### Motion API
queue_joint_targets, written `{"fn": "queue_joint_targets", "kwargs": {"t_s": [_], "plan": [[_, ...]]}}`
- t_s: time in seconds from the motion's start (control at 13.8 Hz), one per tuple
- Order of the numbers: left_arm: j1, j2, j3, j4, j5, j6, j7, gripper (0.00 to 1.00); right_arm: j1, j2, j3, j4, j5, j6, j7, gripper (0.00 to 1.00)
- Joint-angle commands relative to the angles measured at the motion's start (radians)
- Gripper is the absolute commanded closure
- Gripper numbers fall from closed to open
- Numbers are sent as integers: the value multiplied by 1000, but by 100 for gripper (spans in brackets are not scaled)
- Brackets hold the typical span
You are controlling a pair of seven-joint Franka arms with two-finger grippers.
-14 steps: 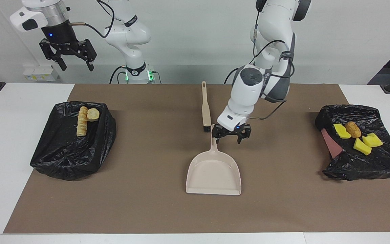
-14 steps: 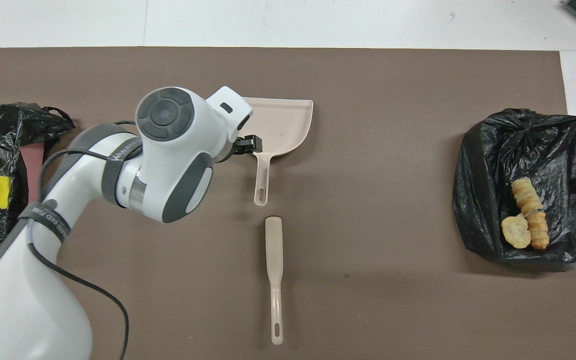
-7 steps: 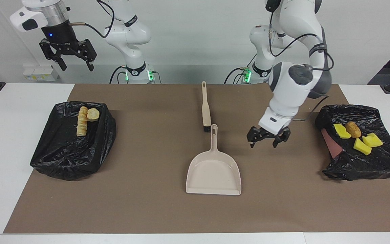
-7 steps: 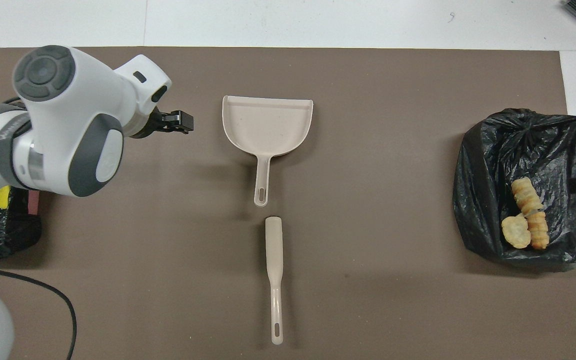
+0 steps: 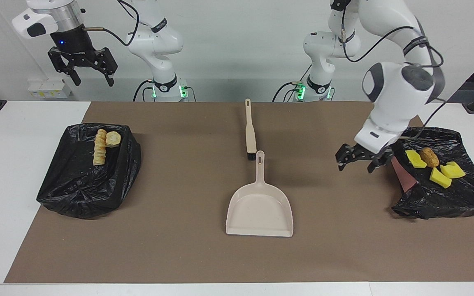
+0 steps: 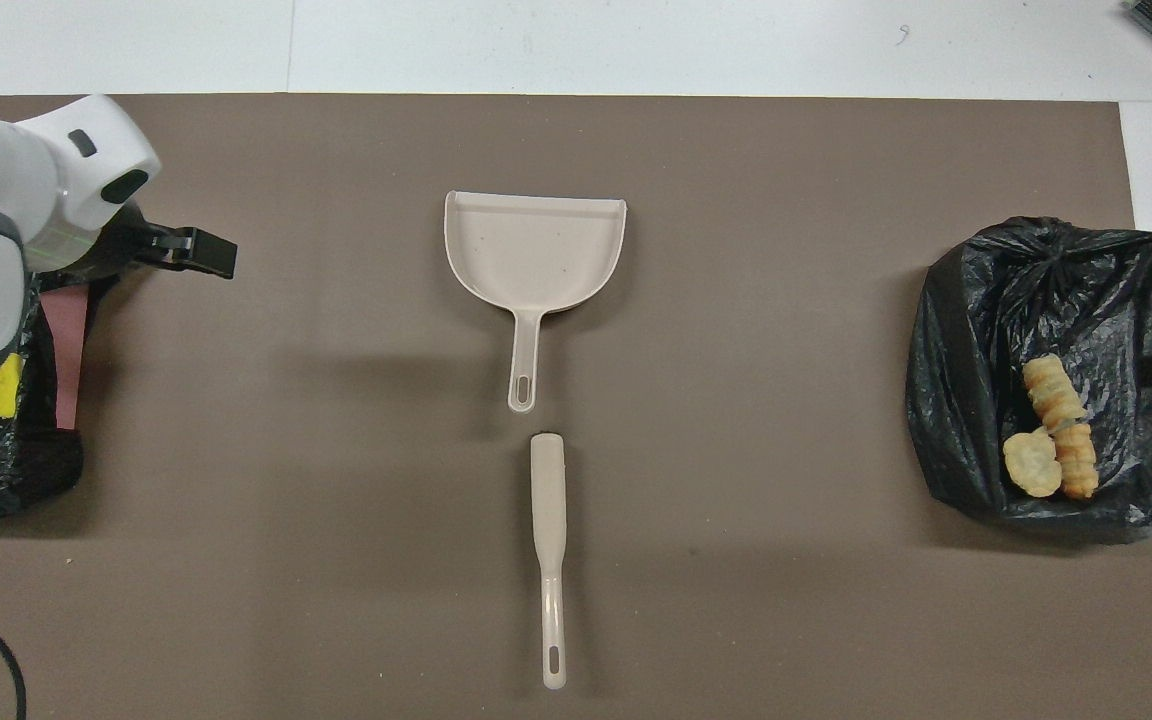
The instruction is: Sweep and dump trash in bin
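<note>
In the facing view, the dustpan (image 5: 260,209) lies at lower centre of the frame, flat on the brown mat (image 5: 179,246), its handle pointing toward the robots. The brush (image 5: 250,131) lies just above it in the frame, nearly in line with the dustpan handle; whether the two touch cannot be told.

At centre-left of the frame, a bin lined with a black bag (image 5: 84,193) holds pastries (image 5: 104,146) near its upper edge. At centre-right, a second bag-lined bin (image 5: 459,197) stands upright, with a reddish wall showing at its edge. On its bag rest yellow sponge pieces (image 5: 440,176) and a brown bread roll (image 5: 428,156).

The left gripper (image 5: 360,161) hangs at right of centre over the mat, just beside the second bin's edge. Its fingers are spread and hold nothing. In the overhead view only one dark fingertip of it shows clearly, at upper left of the frame.

The right gripper (image 5: 82,65) waits raised at upper left of the facing view, above the table's edge at the right arm's end. Its fingers are spread and hold nothing.
</note>
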Motion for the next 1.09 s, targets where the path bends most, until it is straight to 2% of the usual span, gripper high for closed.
{"fn": "queue_joint_targets", "kwargs": {"t_s": [0.0,0.36,0.51,0.73,1.02], "plan": [[41,-59,-6,-10,-3,-79,64,0,-2,-15,-3,-18,-2,3,-29,0],[44,-130,-6,-6,0,-139,-20,0,-2,-15,-3,-20,-5,5,-34,0],[35,-143,-10,32,52,-224,-17,0,3,-15,0,-24,-10,6,-32,0],[30,-144,-17,102,63,-340,-13,0,4,-15,0,-26,-10,6,-32,0],[31,-144,-17,117,47,-345,-19,0,3,-15,0,-26,-10,6,-32,0]]}}
